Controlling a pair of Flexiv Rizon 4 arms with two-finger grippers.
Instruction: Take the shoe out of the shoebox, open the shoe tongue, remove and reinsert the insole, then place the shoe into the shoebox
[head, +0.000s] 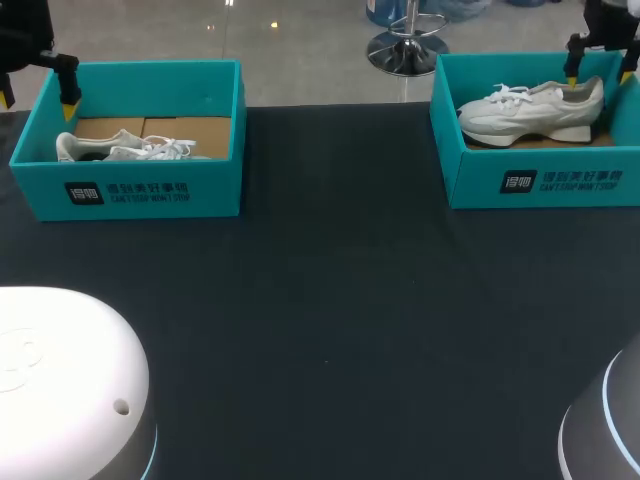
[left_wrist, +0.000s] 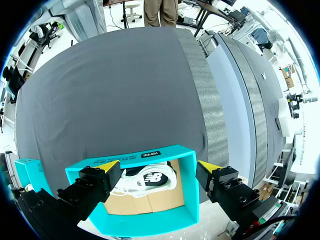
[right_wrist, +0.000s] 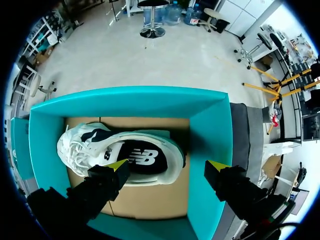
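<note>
Two teal shoeboxes stand at the table's far side. The left shoebox holds a white shoe on brown cardboard. In the right shoebox lies a second white shoe on its sole, toe toward the table's middle. My left gripper hangs open above the left box's outer end, its fingers well above the end wall. Over the heel end of the right shoe my right gripper is open, touching nothing.
Dark cloth covers the table between and in front of the boxes. Two white rounded robot bases sit at the near edge, one at the left and one at the right.
</note>
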